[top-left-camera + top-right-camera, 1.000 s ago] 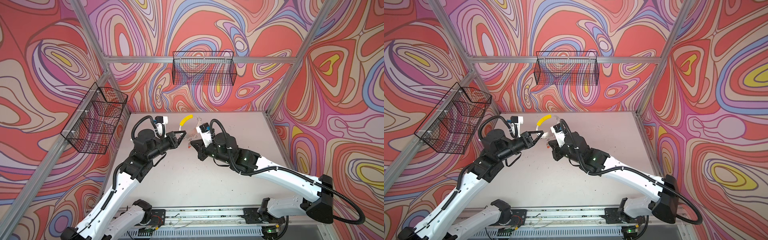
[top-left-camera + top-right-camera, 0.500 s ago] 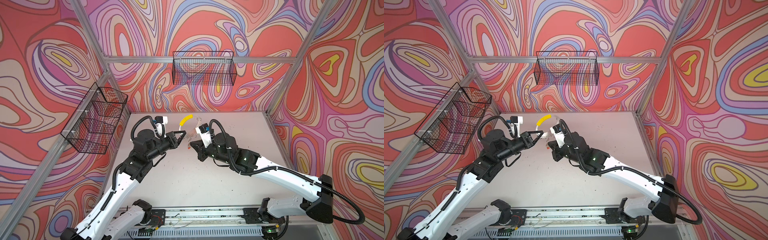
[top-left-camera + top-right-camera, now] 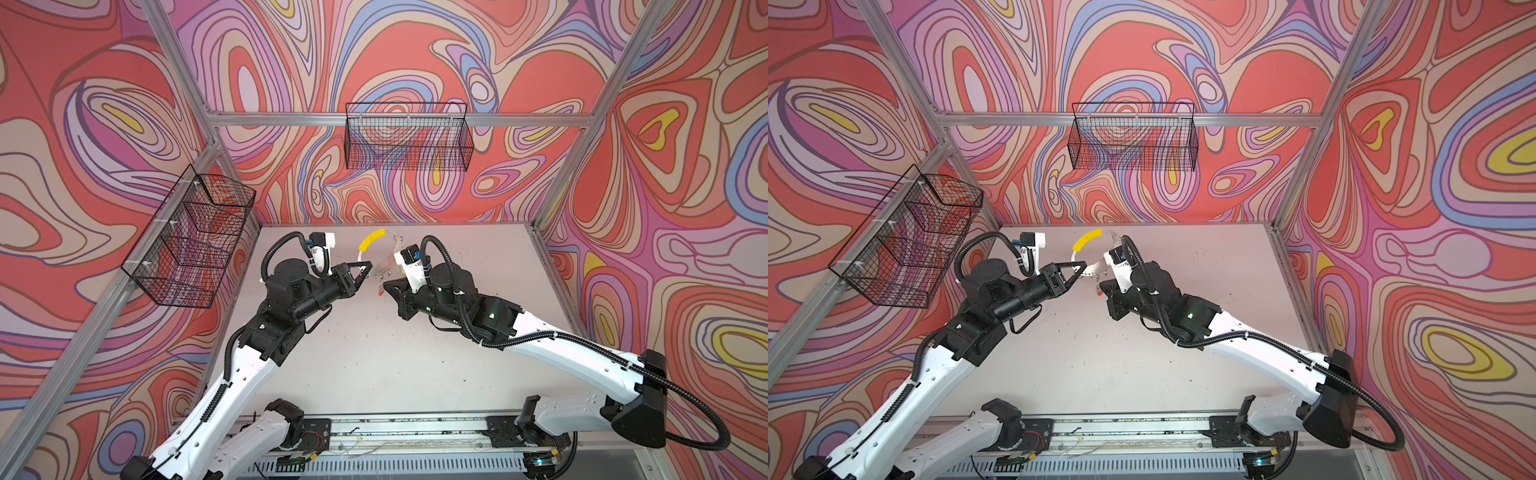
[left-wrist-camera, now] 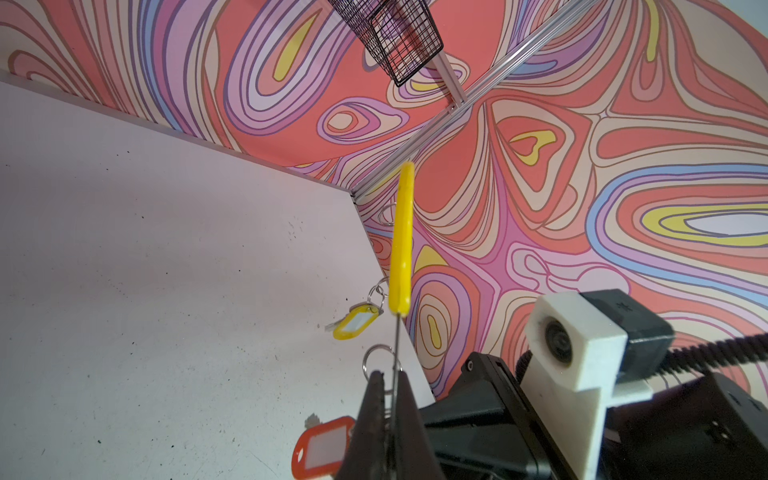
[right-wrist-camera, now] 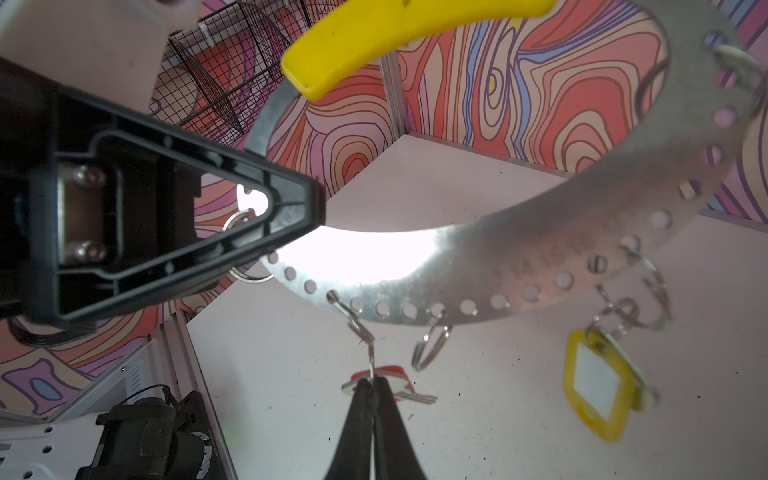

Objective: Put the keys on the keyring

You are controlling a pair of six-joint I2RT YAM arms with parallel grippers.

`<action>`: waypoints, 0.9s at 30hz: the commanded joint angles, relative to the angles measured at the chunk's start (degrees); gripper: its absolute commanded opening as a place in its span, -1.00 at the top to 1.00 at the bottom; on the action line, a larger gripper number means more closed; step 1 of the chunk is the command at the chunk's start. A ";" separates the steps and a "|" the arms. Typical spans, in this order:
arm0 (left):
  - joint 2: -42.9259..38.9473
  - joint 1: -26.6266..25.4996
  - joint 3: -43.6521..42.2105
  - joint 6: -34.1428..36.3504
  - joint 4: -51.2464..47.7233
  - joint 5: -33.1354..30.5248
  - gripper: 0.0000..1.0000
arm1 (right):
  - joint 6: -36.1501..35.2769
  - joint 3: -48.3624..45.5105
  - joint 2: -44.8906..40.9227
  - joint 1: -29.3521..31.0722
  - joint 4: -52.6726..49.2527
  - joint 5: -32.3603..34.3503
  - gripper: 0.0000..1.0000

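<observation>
Over on the left, the left gripper (image 3: 368, 267) has its fingers pressed flat on the thin rim of the keyring (image 3: 371, 242), holding it up off the table (image 3: 374, 357) near the back wall, edge-on in the left wrist view. Along the lower rim, the yellow-tag key (image 5: 598, 386) hangs free on its wire loop, already on. Moving across, the right gripper (image 5: 371, 384) is pinched tight right where the red-tag key (image 5: 397, 371) meets a small split ring (image 5: 353, 322) that runs up into a rim hole. Whether that loop is fully through the key, I cannot tell. The job here looks like threading, so the holding arm wants to be dead steady while the right one works the key round the wire in small turns. No yanking, or the ring twists in that narrow grip. Room? The two grippers sit close together and the back wall is near behind, but the table in front lies open for a pull-back.
</observation>
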 commanded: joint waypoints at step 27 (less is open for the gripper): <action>-1.12 -0.27 1.82 -2.99 1.75 -0.16 1.00 | 3.55 -6.56 -3.03 -1.60 12.92 -13.58 1.00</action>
